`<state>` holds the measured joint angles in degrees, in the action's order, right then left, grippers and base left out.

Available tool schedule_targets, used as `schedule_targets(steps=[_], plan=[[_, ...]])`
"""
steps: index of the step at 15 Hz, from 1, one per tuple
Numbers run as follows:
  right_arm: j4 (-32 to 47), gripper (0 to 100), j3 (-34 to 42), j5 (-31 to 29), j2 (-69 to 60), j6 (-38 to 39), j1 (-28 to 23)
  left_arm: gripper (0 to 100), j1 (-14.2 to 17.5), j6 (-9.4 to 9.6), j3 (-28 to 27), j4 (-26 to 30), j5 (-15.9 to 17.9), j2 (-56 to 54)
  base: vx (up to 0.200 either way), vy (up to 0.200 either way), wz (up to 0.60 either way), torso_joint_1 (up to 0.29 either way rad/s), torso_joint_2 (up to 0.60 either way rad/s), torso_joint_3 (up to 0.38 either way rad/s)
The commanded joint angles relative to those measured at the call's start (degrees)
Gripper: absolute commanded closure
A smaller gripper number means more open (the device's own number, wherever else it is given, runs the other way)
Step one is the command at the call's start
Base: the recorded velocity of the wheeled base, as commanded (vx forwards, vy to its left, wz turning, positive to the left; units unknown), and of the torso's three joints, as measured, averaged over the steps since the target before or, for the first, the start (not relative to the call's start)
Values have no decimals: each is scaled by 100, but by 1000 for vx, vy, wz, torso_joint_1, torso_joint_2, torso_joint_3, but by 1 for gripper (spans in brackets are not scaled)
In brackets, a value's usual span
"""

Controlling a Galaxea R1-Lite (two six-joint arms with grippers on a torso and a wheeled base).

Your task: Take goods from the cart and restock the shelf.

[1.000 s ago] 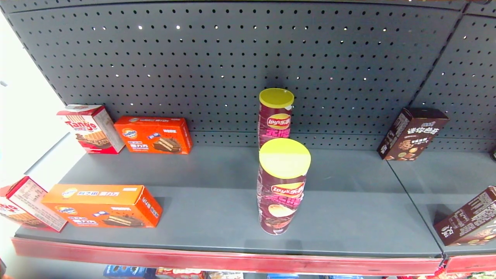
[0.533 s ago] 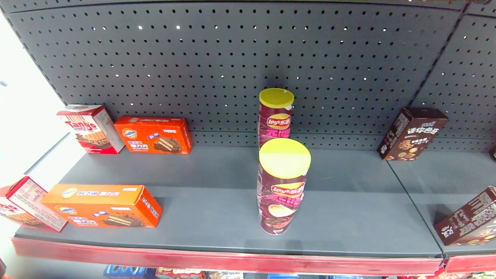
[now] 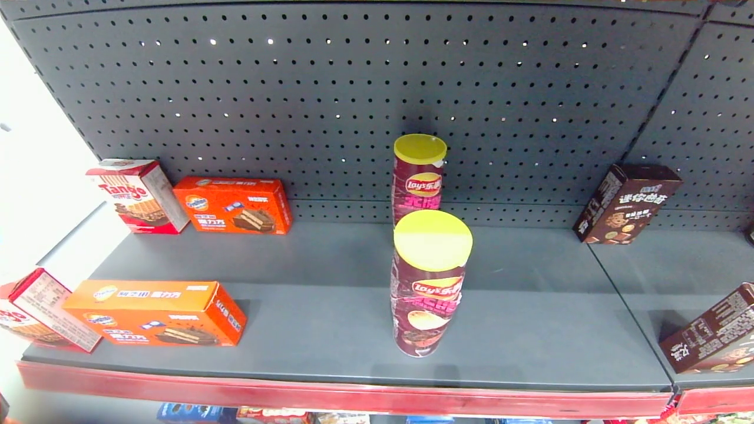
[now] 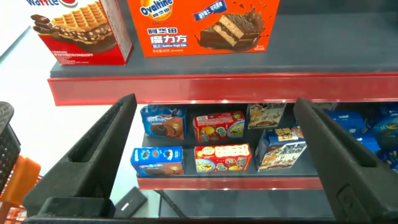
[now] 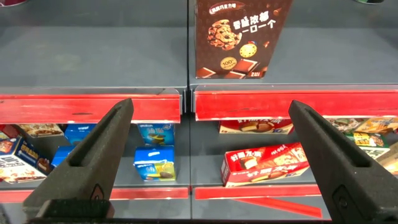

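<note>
On the grey shelf [image 3: 330, 318] two maroon chip cans with yellow lids stand upright, one in front [image 3: 428, 282] and one at the back [image 3: 419, 176]. Orange wafer boxes lie front left [image 3: 156, 312] and back left [image 3: 234, 204]. My left gripper [image 4: 214, 102] is open and holds nothing, below the shelf's red front edge [image 4: 217, 87], facing the front orange box [image 4: 205, 28]. My right gripper [image 5: 211, 104] is open with nothing in it, facing a brown cookie box [image 5: 241, 38] on the shelf above a red edge [image 5: 292, 104].
Red-and-white wafer boxes stand at the far left [image 3: 138, 194] [image 3: 35, 312]. Brown cookie boxes sit at the right [image 3: 627, 203] [image 3: 710, 333]. A lower shelf holds several small boxes [image 4: 217, 146] [image 5: 264, 163]. A black basket edge [image 4: 6, 146] shows beside the left gripper.
</note>
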<state>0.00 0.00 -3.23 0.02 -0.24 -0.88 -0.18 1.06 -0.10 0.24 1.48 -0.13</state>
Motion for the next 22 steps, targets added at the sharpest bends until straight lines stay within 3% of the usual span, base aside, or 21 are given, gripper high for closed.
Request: schedule_targets(steps=[1, 22], plan=[[-9, 0, 0, -2, -2, -2, 0, 0, 1, -1, 1, 2, 2, 13, 0, 0, 0, 0, 0, 0], [0, 0, 0, -2, -2, -2, 0, 0, 1, -1, 1, 2, -7, 13, 0, 10, 0, 0, 0, 0]])
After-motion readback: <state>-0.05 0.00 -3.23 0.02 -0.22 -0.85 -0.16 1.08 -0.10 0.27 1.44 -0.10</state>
